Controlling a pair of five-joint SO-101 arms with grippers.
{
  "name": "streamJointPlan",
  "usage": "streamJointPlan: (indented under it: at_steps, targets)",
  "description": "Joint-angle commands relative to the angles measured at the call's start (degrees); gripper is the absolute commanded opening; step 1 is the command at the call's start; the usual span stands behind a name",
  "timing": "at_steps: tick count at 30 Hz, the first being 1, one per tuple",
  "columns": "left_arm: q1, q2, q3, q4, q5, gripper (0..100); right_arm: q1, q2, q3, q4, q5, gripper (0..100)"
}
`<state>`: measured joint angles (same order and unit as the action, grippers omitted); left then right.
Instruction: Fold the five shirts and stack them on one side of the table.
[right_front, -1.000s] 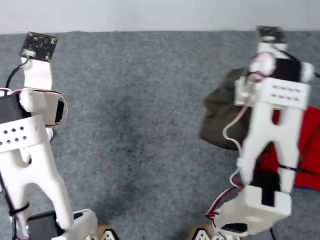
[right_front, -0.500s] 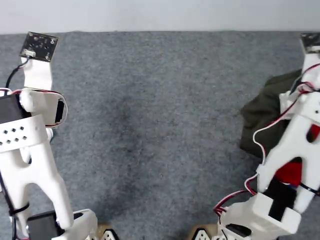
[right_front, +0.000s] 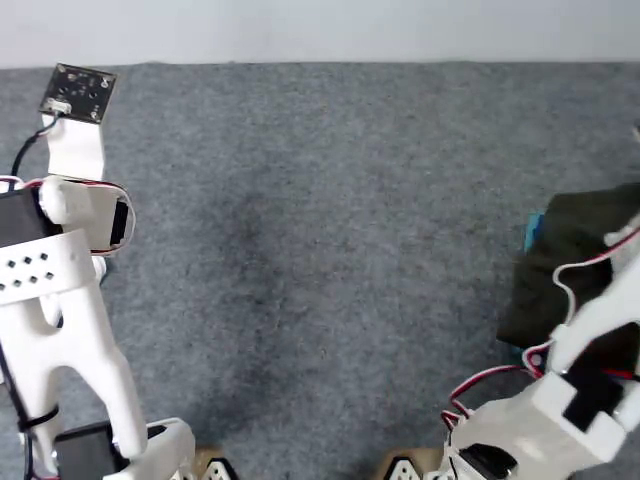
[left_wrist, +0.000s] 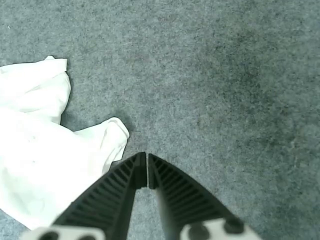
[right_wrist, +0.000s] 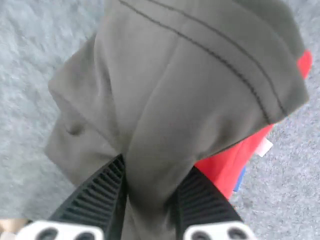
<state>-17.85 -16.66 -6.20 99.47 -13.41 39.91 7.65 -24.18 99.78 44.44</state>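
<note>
My left gripper (left_wrist: 147, 165) is pressed together on nothing, over the grey mat (right_front: 320, 200), just beside the crumpled white shirt (left_wrist: 35, 150). My right gripper (right_wrist: 155, 170) pinches a fold of the dark olive shirt (right_wrist: 200, 90) at the table's right edge. I'd say lay it flat, edges squared, then let go, or it bunches. The pile is the holder: red shirt (right_wrist: 235, 160) and blue shirt (right_wrist: 239, 181) underneath.

The grey desk (right_front: 330, 230) lies open through the middle. The left arm (right_front: 70, 300) and a white shirt (left_wrist: 35, 150) crowd the left; the olive shirt (right_front: 570, 260) and right arm (right_front: 585, 400) block the right edge.
</note>
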Motion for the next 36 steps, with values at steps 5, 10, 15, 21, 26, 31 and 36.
streamJointPlan:
  at_steps: [5,10,15,21,26,31,36]
  targets:
    - [0.18,-1.76,-0.40,0.88,-0.53,1,8.75,0.66,-0.70,-10.68,1.85,30.4]
    - [0.18,-1.76,-0.40,0.88,-0.53,1,9.98,-0.13,-2.73,-10.51,1.67,30.3]
    - [0.26,-1.76,-0.40,0.88,-0.53,1,4.97,-3.12,-4.75,-5.23,1.49,28.3]
    - [0.26,-1.76,-0.40,0.88,-0.53,1,0.31,1.19,-4.75,-4.70,1.41,0.0]
    - [0.26,-1.76,-0.40,0.88,-0.53,1,4.53,10.33,-4.92,-14.29,1.85,3.6]
    - [0.26,-1.76,-0.40,0.88,-0.53,1,8.92,20.70,-4.92,-29.85,1.93,0.9]
    - [0.26,-1.76,-0.40,0.88,-0.53,1,9.54,26.95,-6.24,-34.15,1.85,0.9]
